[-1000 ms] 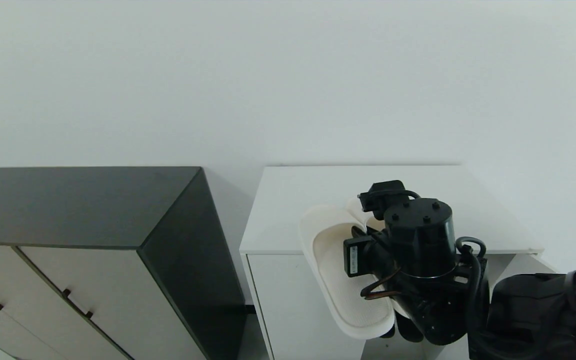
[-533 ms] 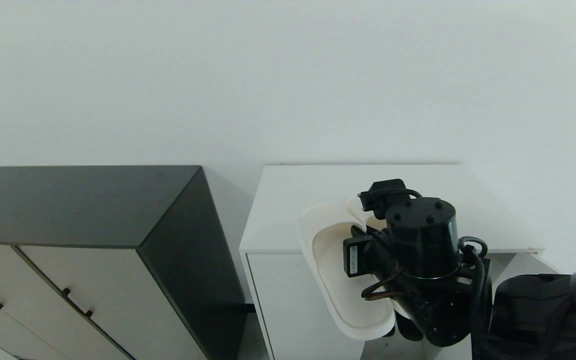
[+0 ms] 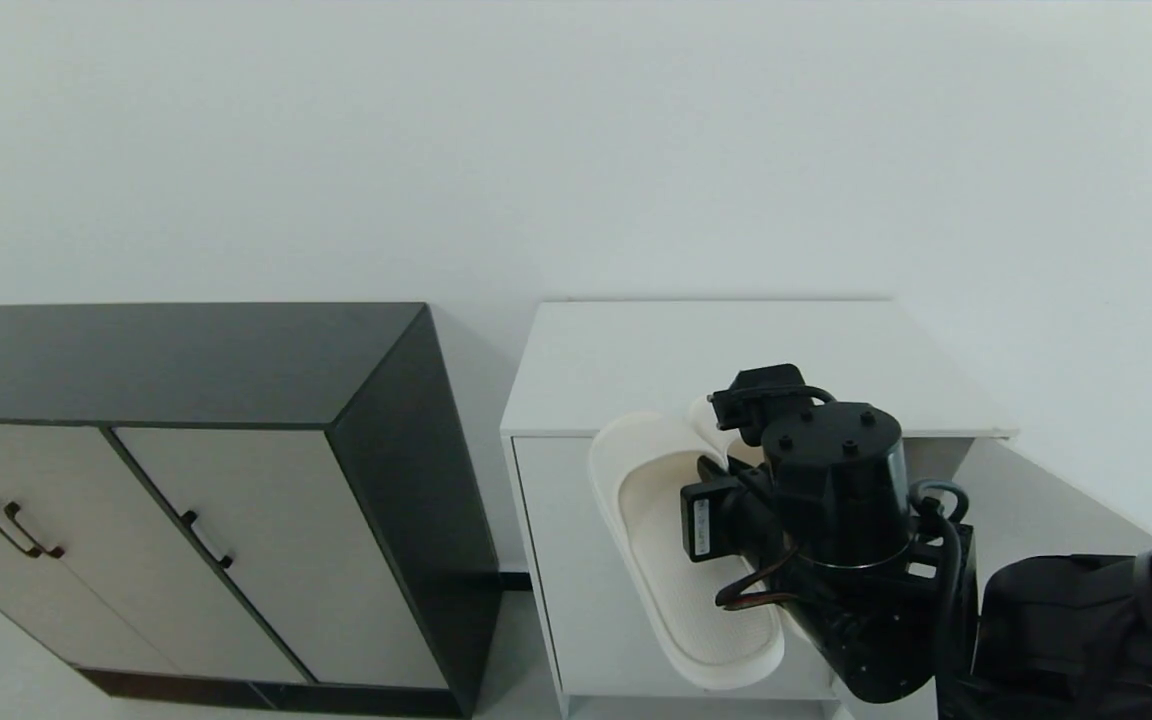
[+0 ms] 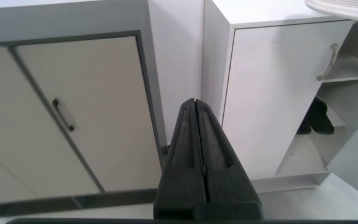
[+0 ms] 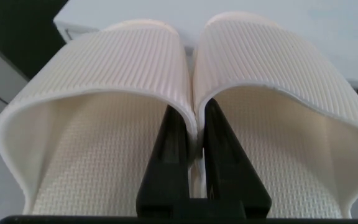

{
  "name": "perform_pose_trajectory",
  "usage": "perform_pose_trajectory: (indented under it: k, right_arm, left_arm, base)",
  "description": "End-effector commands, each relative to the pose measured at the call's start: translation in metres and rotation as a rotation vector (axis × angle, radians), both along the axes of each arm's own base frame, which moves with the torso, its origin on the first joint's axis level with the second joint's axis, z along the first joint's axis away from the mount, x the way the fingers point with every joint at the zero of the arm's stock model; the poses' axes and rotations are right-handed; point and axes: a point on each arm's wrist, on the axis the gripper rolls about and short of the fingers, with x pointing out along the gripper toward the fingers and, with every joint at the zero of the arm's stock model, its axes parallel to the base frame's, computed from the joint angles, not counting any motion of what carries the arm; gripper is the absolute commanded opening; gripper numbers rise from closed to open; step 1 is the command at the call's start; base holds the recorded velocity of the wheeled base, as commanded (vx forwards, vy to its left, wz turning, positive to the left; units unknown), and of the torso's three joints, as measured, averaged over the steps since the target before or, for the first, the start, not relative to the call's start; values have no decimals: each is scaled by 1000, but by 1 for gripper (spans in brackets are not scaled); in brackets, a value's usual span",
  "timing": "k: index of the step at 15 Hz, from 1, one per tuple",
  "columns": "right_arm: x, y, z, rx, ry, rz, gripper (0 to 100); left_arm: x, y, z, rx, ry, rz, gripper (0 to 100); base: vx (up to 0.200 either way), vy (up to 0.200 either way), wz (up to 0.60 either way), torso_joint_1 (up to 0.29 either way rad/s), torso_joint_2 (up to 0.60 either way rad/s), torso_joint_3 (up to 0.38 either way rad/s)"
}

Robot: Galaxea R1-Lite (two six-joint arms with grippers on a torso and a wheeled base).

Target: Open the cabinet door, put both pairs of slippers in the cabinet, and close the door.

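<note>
- Slippers (image 3: 681, 560), cream pair: you find both clamped by their inner edges in the right gripper (image 5: 194, 118), held in front of the white cabinet (image 3: 576, 560).
- Left gripper (image 4: 195, 106): you see its fingers pressed together, holding nothing.
- Black slippers (image 4: 316, 117): inside the cabinet, on a lower shelf.

Head camera has shifted, dark cabinet (image 3: 186, 360) and white cabinet (image 3: 576, 560) now showing more of their fronts, cream slippers (image 3: 676, 560) in the right gripper (image 5: 191, 127) now mostly against the white cabinet's front, less over its top.
</note>
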Motion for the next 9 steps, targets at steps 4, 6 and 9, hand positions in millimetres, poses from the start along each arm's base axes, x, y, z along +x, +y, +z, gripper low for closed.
perform_pose_trajectory:
  k: [4,6,9]
  right_arm:
    - [-1,-2,-1,3,3,-5,0]
    - [-1,-4,0,9,-3,-8,0]
    - [0,-6,0,10,-4,-20,0]
  left_arm:
    - [0,0,0,2,2,0,0]
    - [0,0,0,0,0,0,0]
    - [0,0,0,0,0,0,0]
  base:
    - [-50,0,0,1,2,2]
    - [0,0,0,0,0,0]
    - [0,0,0,0,0,0]
